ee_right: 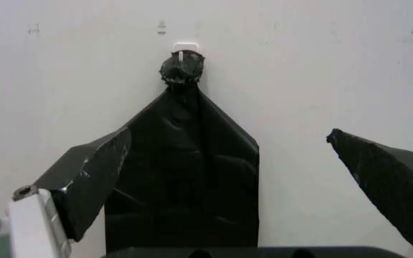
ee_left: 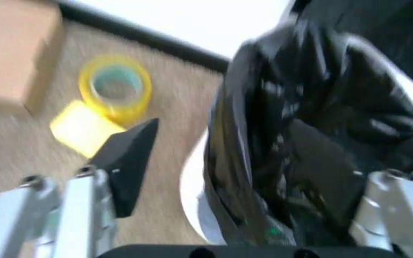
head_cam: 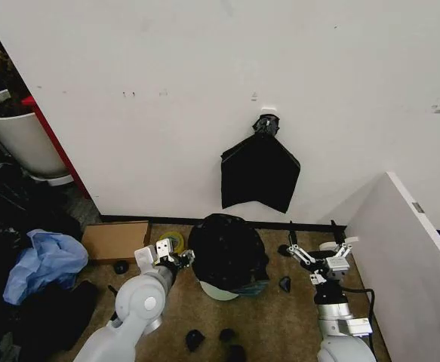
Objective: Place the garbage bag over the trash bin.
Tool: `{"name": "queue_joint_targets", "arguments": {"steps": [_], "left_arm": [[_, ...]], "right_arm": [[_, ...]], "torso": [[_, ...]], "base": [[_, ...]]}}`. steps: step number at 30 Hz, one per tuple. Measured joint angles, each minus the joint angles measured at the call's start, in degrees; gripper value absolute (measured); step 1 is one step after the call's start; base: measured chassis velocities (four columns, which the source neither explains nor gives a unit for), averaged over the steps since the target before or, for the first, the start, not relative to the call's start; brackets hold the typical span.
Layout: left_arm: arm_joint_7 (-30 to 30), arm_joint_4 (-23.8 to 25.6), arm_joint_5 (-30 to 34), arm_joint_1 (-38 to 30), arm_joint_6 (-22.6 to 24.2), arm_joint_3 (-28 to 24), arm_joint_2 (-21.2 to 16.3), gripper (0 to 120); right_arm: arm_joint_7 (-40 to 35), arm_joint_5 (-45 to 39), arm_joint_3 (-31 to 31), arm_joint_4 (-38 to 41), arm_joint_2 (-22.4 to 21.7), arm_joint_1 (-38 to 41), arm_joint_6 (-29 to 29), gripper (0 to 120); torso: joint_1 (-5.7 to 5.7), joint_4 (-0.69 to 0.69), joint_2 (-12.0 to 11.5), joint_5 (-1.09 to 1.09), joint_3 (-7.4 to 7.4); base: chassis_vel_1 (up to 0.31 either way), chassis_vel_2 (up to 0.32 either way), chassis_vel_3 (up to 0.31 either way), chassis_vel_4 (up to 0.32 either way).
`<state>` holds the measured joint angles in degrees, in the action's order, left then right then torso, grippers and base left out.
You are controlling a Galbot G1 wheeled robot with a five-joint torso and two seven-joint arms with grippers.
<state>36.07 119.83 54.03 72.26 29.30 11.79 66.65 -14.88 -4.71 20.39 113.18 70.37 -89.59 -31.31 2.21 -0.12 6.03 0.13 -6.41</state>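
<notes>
Garbage bag (head_cam: 227, 253) is draped over the trash bin (head_cam: 218, 291) on the carpet, at 6 o'clock from the kite-shaped black bundle (head_cam: 259, 172) hanging on the wall hook (head_cam: 266, 116). Bag forms an open black hollow; its long axis runs roughly vertical, open end up and folded over the rim, closed end down inside the bin. Only a cream sliver of bin shows below the bag's lower edge, at about 6–7 o'clock of the bag. In the left wrist view the bag (ee_left: 314, 134) sits bunched over the bin wall (ee_left: 191, 183).

Left gripper (head_cam: 172, 258) is at 9 o'clock of the bag, right against its side. Fingers spread wide: one black pad (ee_left: 124, 161) sits clear over the carpet, the other side is up against the bag plastic. Cannot tell whether it actually has any plastic pinched.

Right gripper (head_cam: 314, 243) is at 3 o'clock of the bag, apart from it, pointing at the wall. Fingers (ee_right: 92, 177) fully apart, nothing between them, bundle (ee_right: 185, 177) framed in the gap.

Yellow tape roll (head_cam: 171, 242) and cardboard box (head_cam: 115, 240) lie at 9–10 o'clock of the bag. Pale blue bag (head_cam: 44, 260) is farther out at 9. White planter pot (head_cam: 20, 134) is at 10 o'clock, well apart.
</notes>
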Motion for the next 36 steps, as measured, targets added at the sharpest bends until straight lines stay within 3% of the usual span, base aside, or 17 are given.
{"name": "queue_joint_targets", "arguments": {"steps": [1,3,4,6,9,10,12,13,16,21,26,36], "left_arm": [[-0.6,0.2,-0.9,0.3,-0.8,0.0,-0.2,81],[-7.0,1.3,-8.3,2.3,-9.3,-0.1,-1.2,90],[-7.0,1.3,-8.3,2.3,-9.3,-0.1,-1.2,90],[-17.2,1.3,-20.0,4.9,-24.9,0.3,-1.8,97],[-23.3,1.3,-28.1,6.8,-35.6,0.6,-1.3,100],[-26.8,1.6,-32.1,8.3,-41.2,0.8,-0.5,100],[-30.0,1.8,-37.2,10.4,-47.8,1.4,1.0,100],[-30.0,1.8,-37.2,10.4,-47.8,1.4,1.0,100],[-31.6,1.4,-42.0,14.2,-54.1,1.8,3.0,100],[-29.6,0.8,-44.1,18.1,-54.9,1.8,5.4,100],[-25.7,0.4,-43.4,17.4,-53.8,2.6,6.9,100],[-26.2,-0.3,-38.4,16.5,-52.7,4.5,5.7,100]], "right_arm": [[0.0,0.0,0.0,0.0,0.0,0.0,0.0,100],[-0.4,-0.1,0.2,0.0,0.2,0.1,0.5,100],[-0.4,-0.1,0.2,0.0,0.2,0.1,0.5,100],[-0.5,-0.5,0.5,0.6,0.3,-0.1,1.4,100],[-0.2,-0.4,1.0,1.8,0.4,-1.0,2.0,100],[-0.1,-0.5,1.3,2.7,0.5,-1.7,3.2,100],[-0.5,-0.5,1.8,4.3,0.5,-3.0,6.6,100],[-0.5,-0.5,1.8,4.3,0.5,-3.0,6.6,100],[-1.6,-0.7,2.7,5.9,0.5,-4.6,12.2,100],[-2.0,-1.2,3.6,6.0,1.3,-4.6,13.6,100],[-1.1,-2.5,6.0,4.3,2.7,-2.7,10.7,100],[5.8,-5.7,13.3,1.2,4.4,-2.2,7.1,100]], "torso": [[0.0,0.0,0.0,0.0,0.0],[0.0,0.01,0.0,0.01,0.0],[0.0,0.01,0.0,0.01,0.0],[-0.01,0.01,0.0,0.02,0.0],[-0.01,0.0,0.0,0.01,0.01],[-0.01,0.0,0.0,0.01,0.01],[-0.01,0.0,0.0,0.02,0.01],[-0.01,0.0,0.0,0.02,0.01],[-0.01,0.0,0.0,0.02,0.01],[-0.01,0.01,0.0,0.03,0.01],[-0.01,0.01,0.0,0.02,0.01],[-0.01,0.0,0.0,0.01,0.0]], "base": [[0.0,0.0,0.0,0.0],[0.0,0.0,0.0,0.0],[0.0,0.0,0.0,0.0],[0.0,0.0,0.0,0.0],[0.0,0.0,0.0,0.0],[0.0,0.0,0.0,0.0],[0.0,0.0,0.0,0.0],[0.0,0.0,0.0,0.0],[0.0,0.0,0.0,0.0],[0.0,0.0,0.0,0.0],[0.0,0.0,0.0,0.0],[0.0,0.0,0.0,0.0]]}}
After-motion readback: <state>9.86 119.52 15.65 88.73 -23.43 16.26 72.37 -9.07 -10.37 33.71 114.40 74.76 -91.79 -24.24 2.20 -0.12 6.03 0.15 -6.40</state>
